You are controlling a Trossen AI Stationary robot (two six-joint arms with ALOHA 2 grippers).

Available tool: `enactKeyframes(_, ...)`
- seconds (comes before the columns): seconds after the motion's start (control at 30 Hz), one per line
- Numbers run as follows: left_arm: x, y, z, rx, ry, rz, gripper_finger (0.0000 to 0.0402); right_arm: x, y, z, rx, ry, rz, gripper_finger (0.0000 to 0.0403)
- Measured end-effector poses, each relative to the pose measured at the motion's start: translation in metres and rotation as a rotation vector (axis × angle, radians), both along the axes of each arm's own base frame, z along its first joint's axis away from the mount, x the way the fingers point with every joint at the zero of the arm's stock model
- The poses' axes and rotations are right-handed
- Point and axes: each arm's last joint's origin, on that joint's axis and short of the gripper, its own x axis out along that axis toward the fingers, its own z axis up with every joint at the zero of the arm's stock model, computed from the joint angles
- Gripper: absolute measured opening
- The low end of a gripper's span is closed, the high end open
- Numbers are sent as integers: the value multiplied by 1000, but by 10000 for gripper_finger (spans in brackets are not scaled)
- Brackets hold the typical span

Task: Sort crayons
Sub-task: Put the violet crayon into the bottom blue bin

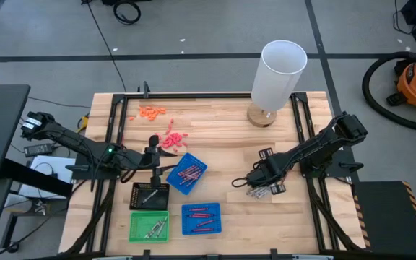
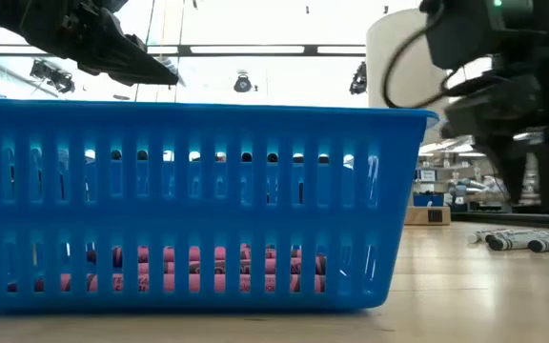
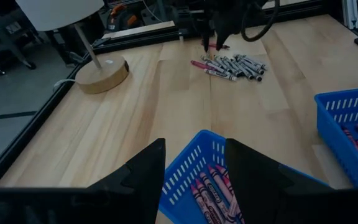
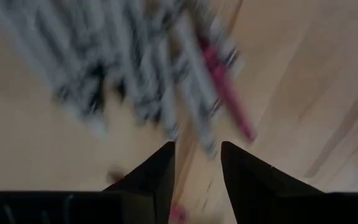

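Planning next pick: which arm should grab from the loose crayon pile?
Right. The right gripper hangs open at the loose crayon pile; the left gripper is across the table over a blue tray.

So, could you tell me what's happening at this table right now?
The two arms are sorting crayons into small trays. The right gripper hovers open over the loose pile of crayons, mostly grey with a few red ones, holding nothing. The left gripper hangs open and empty above a tilted blue tray holding red crayons. A second blue tray also holds red ones; a green tray holds grey ones.
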Motion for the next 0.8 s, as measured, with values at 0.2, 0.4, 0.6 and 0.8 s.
enactKeyframes(0.2, 0, 0, 0, 10, 3, -3, 176, -20, 6, -3, 52, 171, 48, 138)
enactKeyframes(0.4, 0, 0, -1, 10, 7, -3, 176, -39, 11, -17, 46, 251, 136, 138)
enactKeyframes(0.6, 0, 0, 0, 8, 6, -3, 176, -48, 10, -27, 28, 275, 174, 137)
enactKeyframes(0.8, 0, 0, 0, 8, 5, -3, 176, -45, 12, -31, 58, 235, 182, 125)
